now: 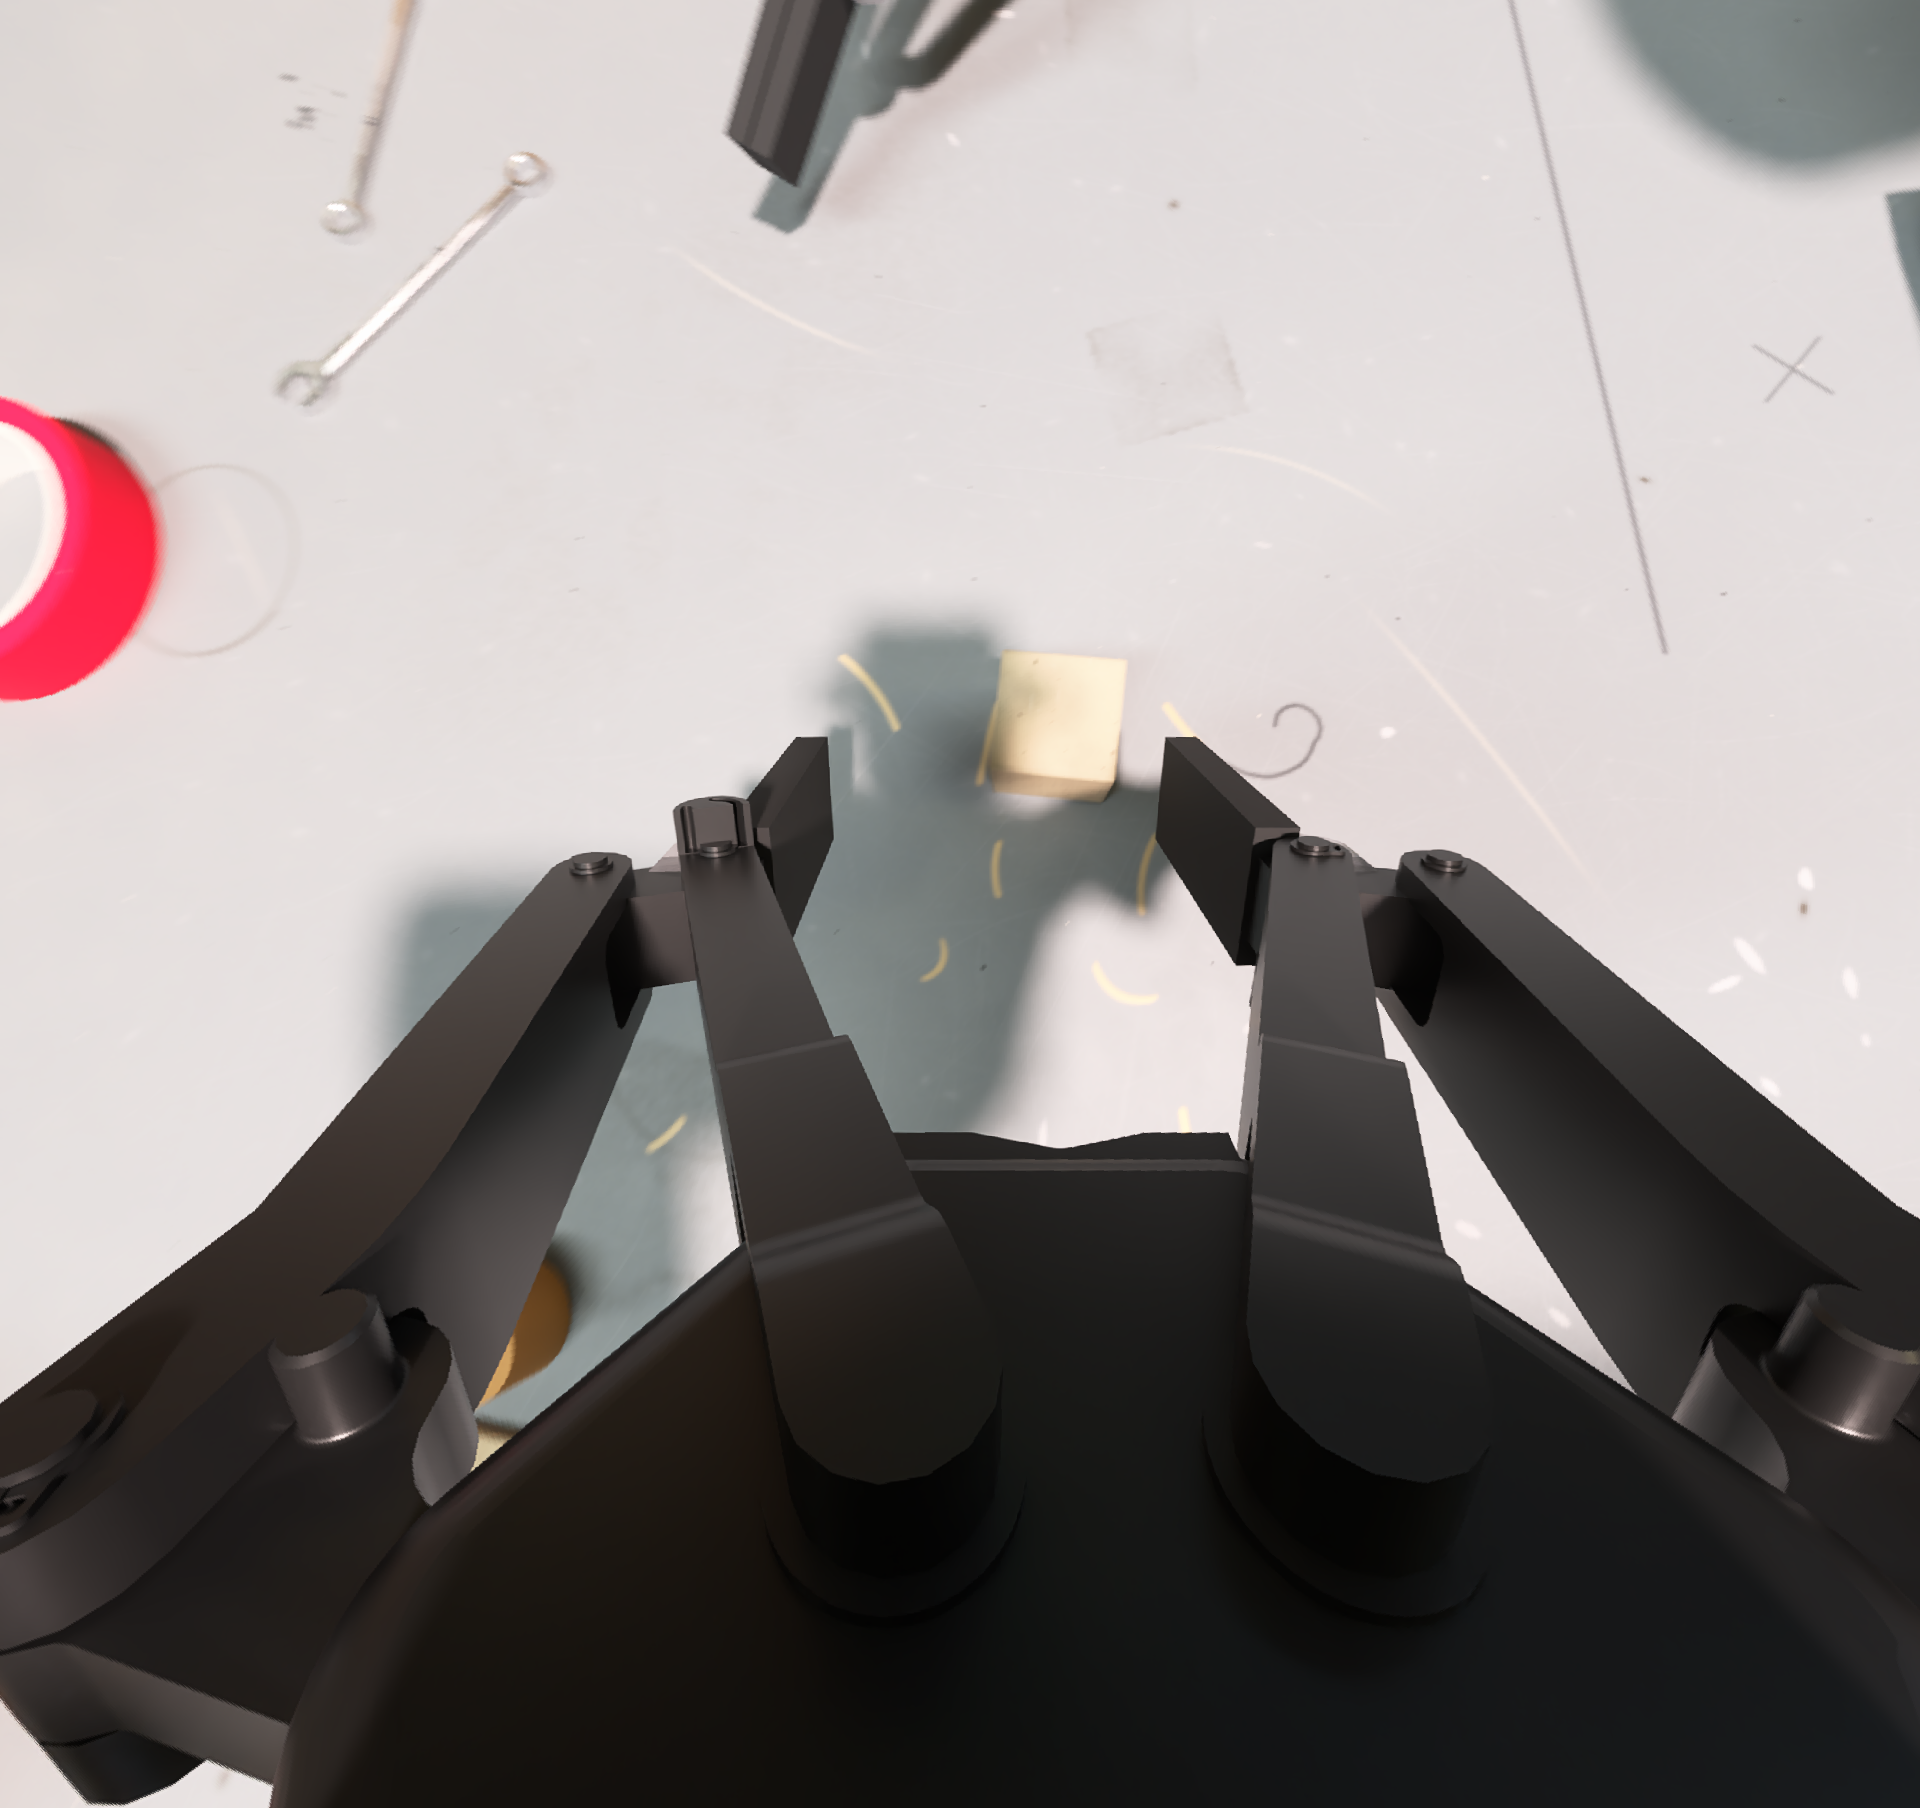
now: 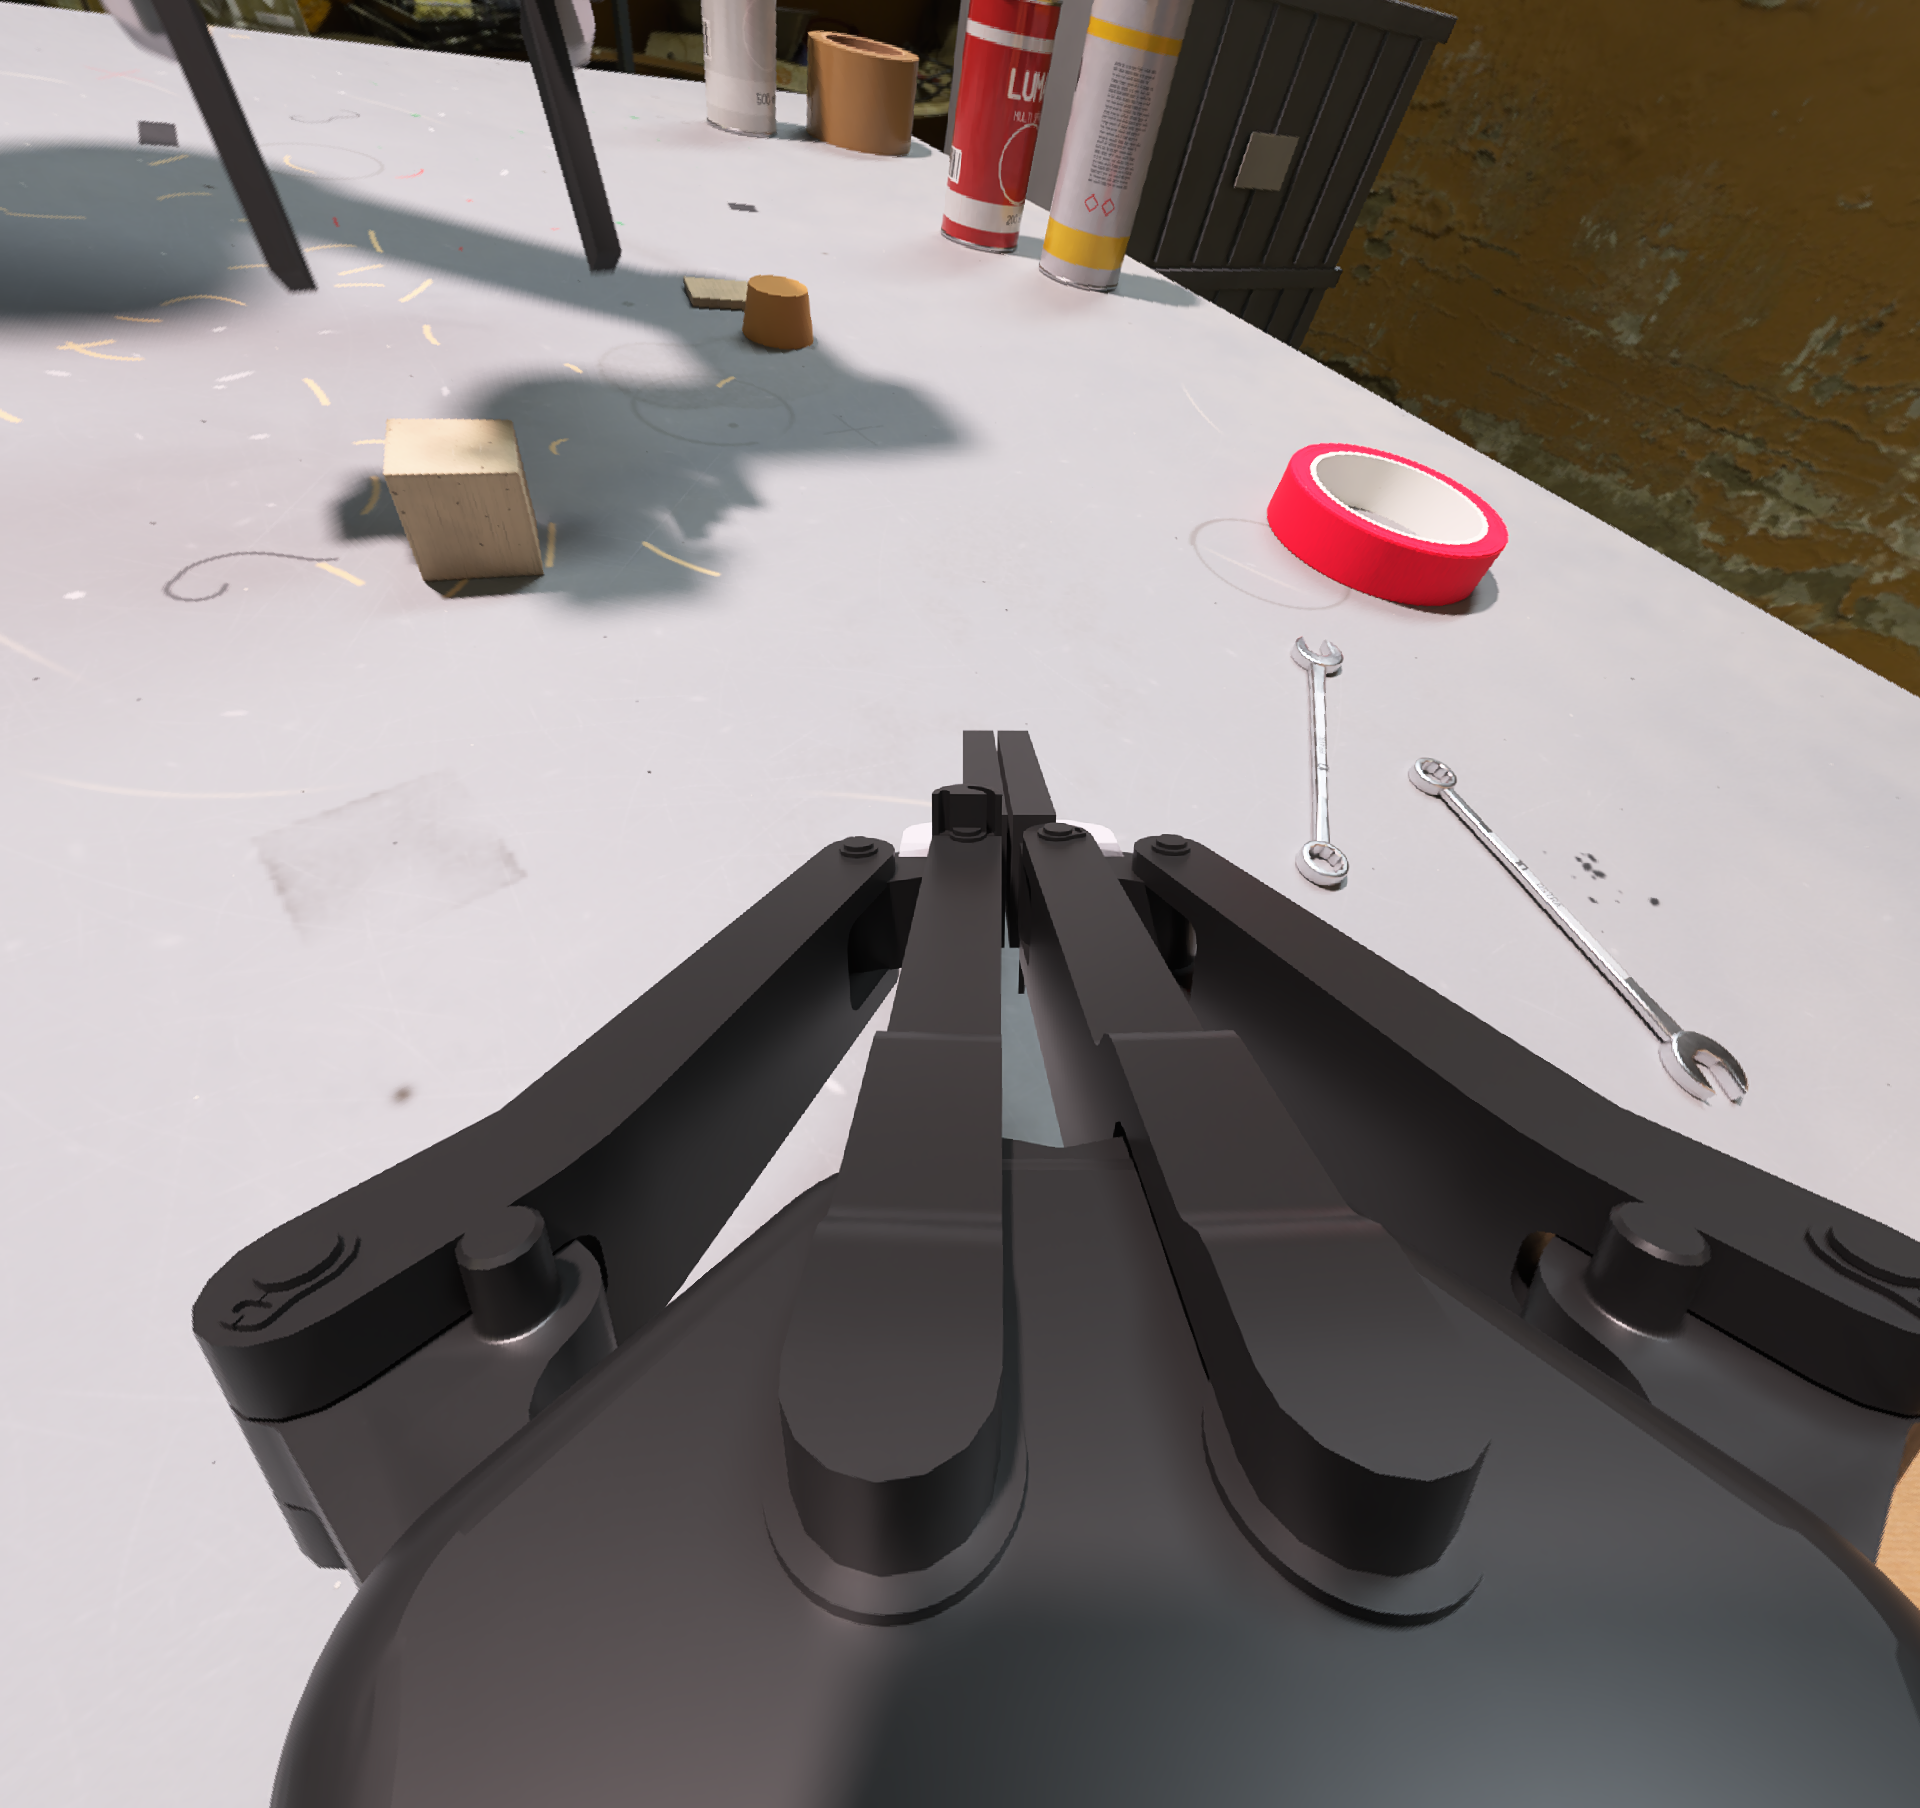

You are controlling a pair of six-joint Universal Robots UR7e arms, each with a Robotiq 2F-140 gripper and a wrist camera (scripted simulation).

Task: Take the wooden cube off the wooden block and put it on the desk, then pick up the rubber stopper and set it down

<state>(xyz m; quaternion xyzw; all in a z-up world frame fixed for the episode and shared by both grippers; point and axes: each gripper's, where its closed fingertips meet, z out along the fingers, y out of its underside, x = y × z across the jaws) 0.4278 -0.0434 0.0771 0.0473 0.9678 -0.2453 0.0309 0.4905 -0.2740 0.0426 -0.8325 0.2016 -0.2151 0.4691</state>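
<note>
The pale wooden cube [image 1: 1055, 724] stands on the grey desk, also seen in the right wrist view [image 2: 462, 496]. My left gripper [image 1: 997, 782] is open and empty above it, one finger on each side, not touching. Its fingers [image 2: 260, 200] hang over the desk beyond the cube in the right wrist view. The thin flat wooden block [image 2: 712, 291] lies farther back, bare, with the brown rubber stopper [image 2: 777, 312] upright beside it. My right gripper [image 2: 997, 750] is shut and empty over bare desk, well short of the cube. It shows at the top of the left wrist view [image 1: 790, 85].
A red tape roll [image 2: 1387, 522] and two wrenches [image 2: 1320, 761] [image 2: 1569, 927] lie right of my right gripper. Spray cans [image 2: 1003, 85] [image 2: 1117, 117], a white tube [image 2: 738, 2] and a brown cup [image 2: 862, 91] stand along the far edge by a dark crate [image 2: 1278, 148].
</note>
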